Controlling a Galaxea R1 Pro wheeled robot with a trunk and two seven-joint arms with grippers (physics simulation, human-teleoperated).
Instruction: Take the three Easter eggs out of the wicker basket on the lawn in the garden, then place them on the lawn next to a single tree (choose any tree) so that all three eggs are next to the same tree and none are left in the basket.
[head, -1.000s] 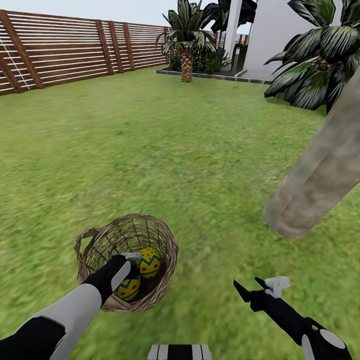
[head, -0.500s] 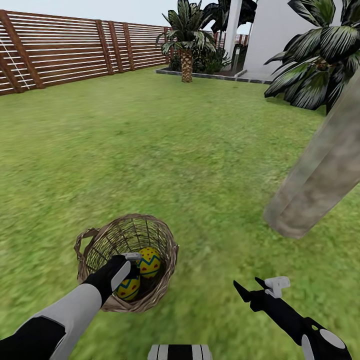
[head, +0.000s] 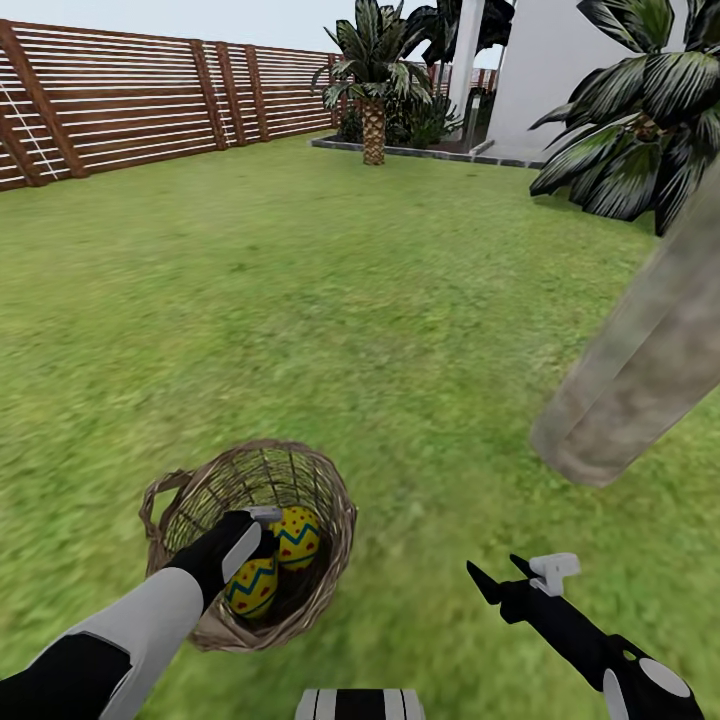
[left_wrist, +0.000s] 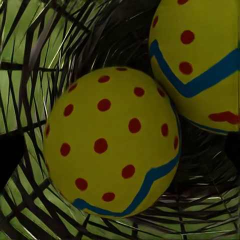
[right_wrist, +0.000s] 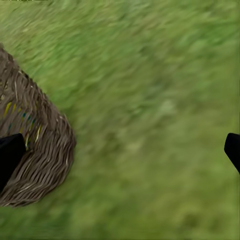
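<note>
Here the left pincer (head: 262, 530) sits inside wicker basket (head: 325, 500) over an Easter egg (left_wrist: 112, 145), grip unclear; right pincer (head: 520, 580) released, waiting over the lawn (head: 350, 300).

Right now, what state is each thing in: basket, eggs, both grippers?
wicker basket: upright on the lawn, holding eggs.
Easter eggs: two visible, both inside the basket, close together.
left gripper: down inside the basket at the eggs; grip unclear.
right gripper: open, empty, above the grass.
</note>
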